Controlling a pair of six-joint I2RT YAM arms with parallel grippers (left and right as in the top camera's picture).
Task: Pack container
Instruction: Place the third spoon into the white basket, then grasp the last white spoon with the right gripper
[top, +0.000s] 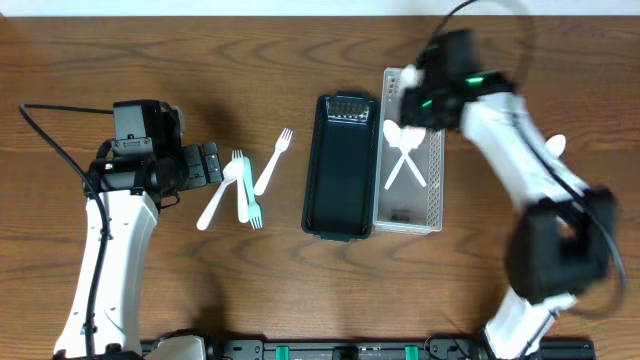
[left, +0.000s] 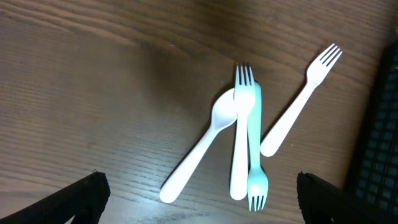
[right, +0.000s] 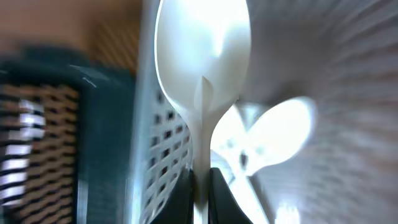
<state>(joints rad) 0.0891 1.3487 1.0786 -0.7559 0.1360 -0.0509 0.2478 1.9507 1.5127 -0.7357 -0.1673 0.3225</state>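
My right gripper (top: 414, 86) is over the far end of the white perforated basket (top: 433, 190). It is shut on the handle of a white spoon (right: 202, 56), whose bowl points away from the jaws (right: 202, 190). White cutlery (top: 404, 155) lies crossed inside that basket and also shows in the right wrist view (right: 277, 130). My left gripper (left: 202, 205) is open and empty, just left of loose cutlery on the table: a white spoon (left: 199, 146), a white fork (left: 239, 137), a teal fork (left: 255, 143) and another white fork (left: 298, 106).
A dark green basket (top: 340, 165) stands next to the white basket, on its left, between it and the loose cutlery. Its edge shows in the left wrist view (left: 379, 124) and in the right wrist view (right: 43, 124). The table is brown wood.
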